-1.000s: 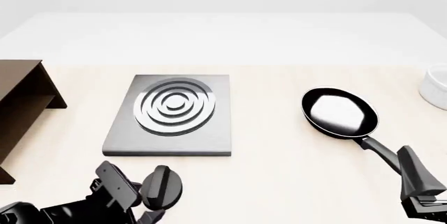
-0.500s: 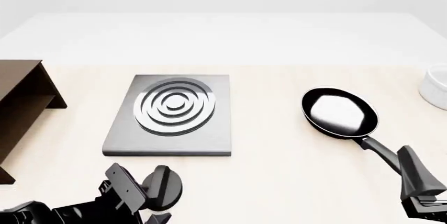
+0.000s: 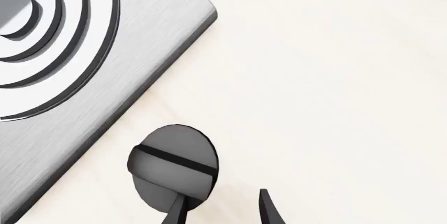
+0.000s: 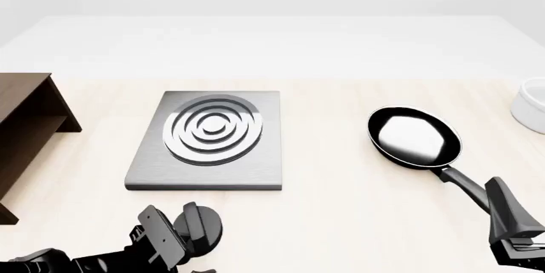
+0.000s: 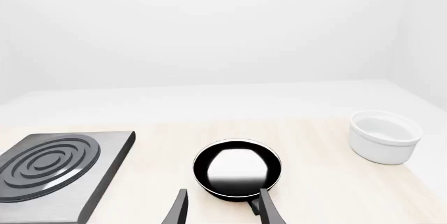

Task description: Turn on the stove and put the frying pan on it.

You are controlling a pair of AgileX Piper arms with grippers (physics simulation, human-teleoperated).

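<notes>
Two arms are in play, each lined up on its own job. Left gripper (image 3: 223, 211) hangs low at the bench's near edge with its jaws parted and nothing between them, one fingertip overlapping the round black knob (image 3: 173, 164) in the wrist view; whether it touches I can't tell. That knob sits on the bench just off the near edge of the stove (image 4: 207, 142), presumably so it can be twisted without reaching over the burner rings. Over toward the right edge, the frying pan (image 4: 413, 138) rests flat with its handle (image 4: 460, 180) pointing at the near right corner. Right gripper (image 5: 222, 208) waits there, fingers spread above the handle, not yet clamped. White bowl (image 5: 386, 136) stands beyond.
</notes>
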